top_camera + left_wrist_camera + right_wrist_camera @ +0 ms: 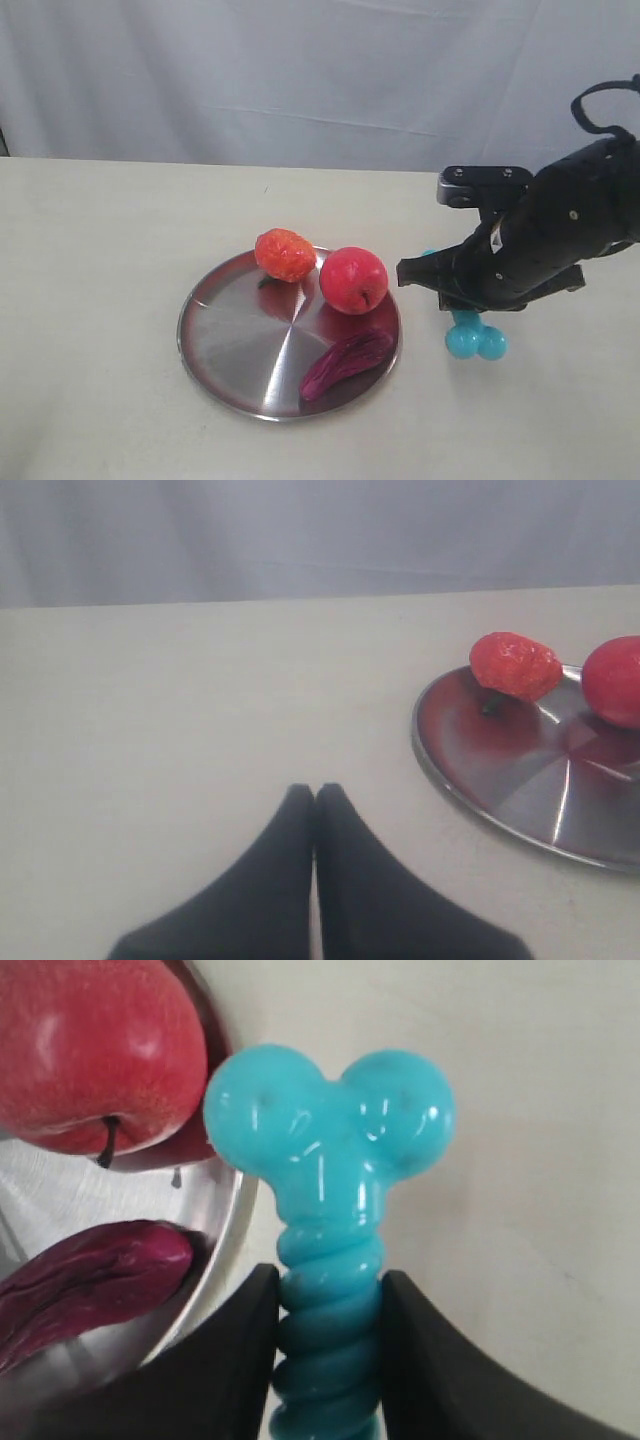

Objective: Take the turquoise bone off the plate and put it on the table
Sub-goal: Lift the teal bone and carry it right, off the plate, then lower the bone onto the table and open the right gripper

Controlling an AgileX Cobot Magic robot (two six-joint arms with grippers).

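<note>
Beside the plate, on its right in the exterior view, the turquoise bone points knob-down toward the desk, its upper half hidden by the right tool; only the right wrist view shows that tool clamped on the ribbed shaft. The left tool appears in its wrist view alone, its tips pressed together on nothing; whether the bone touches the desk I cannot tell.

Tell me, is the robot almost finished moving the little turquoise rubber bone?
Nearly. Done: the turquoise rubber bone is off the round shiny steel plate, beside its rim. In hand: the right gripper clamps the bone's ribbed shaft, knobbed end low over the beige table; touching or not, I cannot tell. To do: set it down and let go.
</note>
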